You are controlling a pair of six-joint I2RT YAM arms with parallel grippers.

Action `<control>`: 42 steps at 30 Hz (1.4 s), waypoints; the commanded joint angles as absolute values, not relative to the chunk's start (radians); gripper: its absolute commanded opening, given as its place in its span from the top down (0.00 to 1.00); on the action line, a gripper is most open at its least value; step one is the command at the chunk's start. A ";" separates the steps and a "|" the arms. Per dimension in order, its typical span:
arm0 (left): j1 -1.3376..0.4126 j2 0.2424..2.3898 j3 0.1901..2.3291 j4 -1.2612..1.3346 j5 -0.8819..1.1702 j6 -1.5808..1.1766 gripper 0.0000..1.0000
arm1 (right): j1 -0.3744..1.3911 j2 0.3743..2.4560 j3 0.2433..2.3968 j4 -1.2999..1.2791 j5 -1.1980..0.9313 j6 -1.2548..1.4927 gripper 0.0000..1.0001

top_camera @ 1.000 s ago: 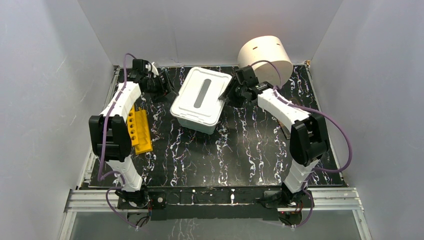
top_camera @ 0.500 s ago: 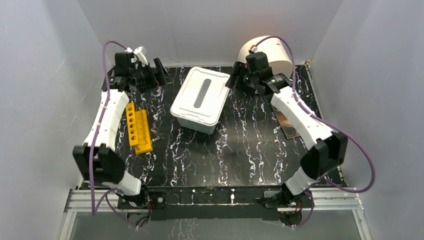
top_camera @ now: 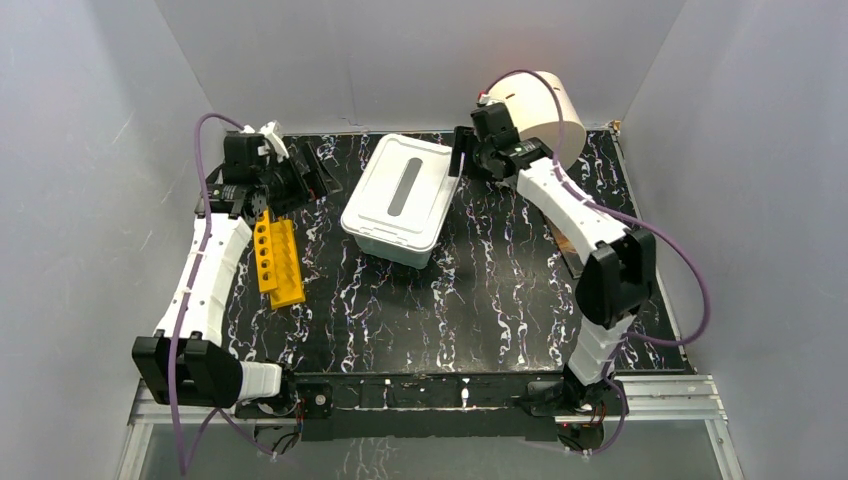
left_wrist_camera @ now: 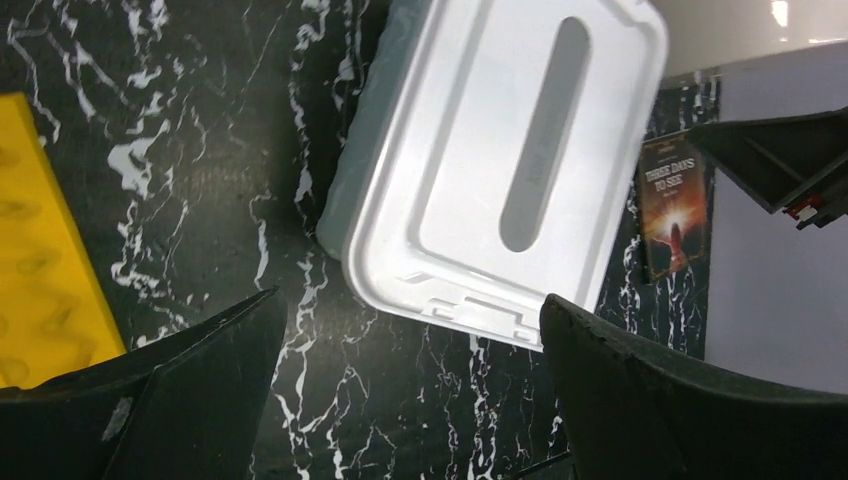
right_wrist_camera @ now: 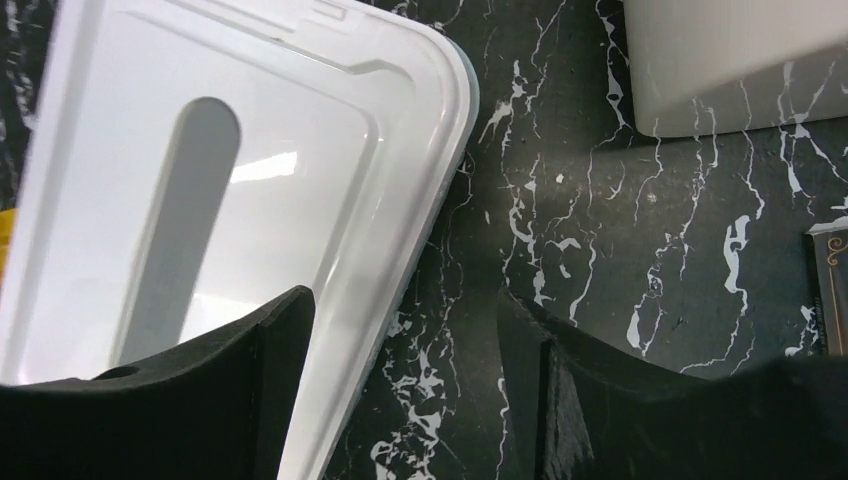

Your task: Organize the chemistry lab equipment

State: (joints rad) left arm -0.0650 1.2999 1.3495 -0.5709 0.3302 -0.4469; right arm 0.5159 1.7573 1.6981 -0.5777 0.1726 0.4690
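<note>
None of the small lab items (tube, beaker, funnel, tubing, packet, brush) is in view. A white box with a closed lid (top_camera: 398,198) stands at the middle back; it also shows in the left wrist view (left_wrist_camera: 510,170) and the right wrist view (right_wrist_camera: 220,190). My left gripper (top_camera: 308,172) is open and empty, raised left of the box above bare table (left_wrist_camera: 410,400). My right gripper (top_camera: 462,158) is open and empty, raised over the box's far right edge (right_wrist_camera: 405,390), one finger over the lid, the other over the table.
A yellow rack with holes (top_camera: 276,262) lies at the left, below my left gripper (left_wrist_camera: 35,270). The big cream cylinder (top_camera: 530,108) lies at the back right (right_wrist_camera: 730,60). A dark book (left_wrist_camera: 672,205) lies at the right, partly under my right arm (top_camera: 572,255).
Both grippers have let go of the box's sides and drawn back. The left one rose and moved left; the right one rose and moved toward the box's far corner. The box stayed put.
</note>
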 commanded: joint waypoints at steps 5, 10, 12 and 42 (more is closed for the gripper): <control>-0.067 1.293 1.295 -0.709 0.220 -0.477 0.07 | 0.500 1.895 1.798 -0.503 0.192 0.385 0.26; -0.067 1.315 1.282 -0.718 0.229 -0.472 0.09 | 0.497 1.922 1.812 -0.486 0.208 0.379 0.26; -0.068 1.321 1.271 -0.719 0.222 -0.466 0.10 | 0.494 1.928 1.819 -0.492 0.223 0.383 0.27; -0.084 1.273 1.341 -0.720 0.169 -0.467 0.15 | 0.459 1.826 1.970 -0.653 0.070 0.309 0.31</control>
State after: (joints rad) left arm -0.0811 1.4082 1.2640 -0.6968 0.1898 -0.4564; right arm 0.4606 1.9800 2.0285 -0.6487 0.0998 0.3351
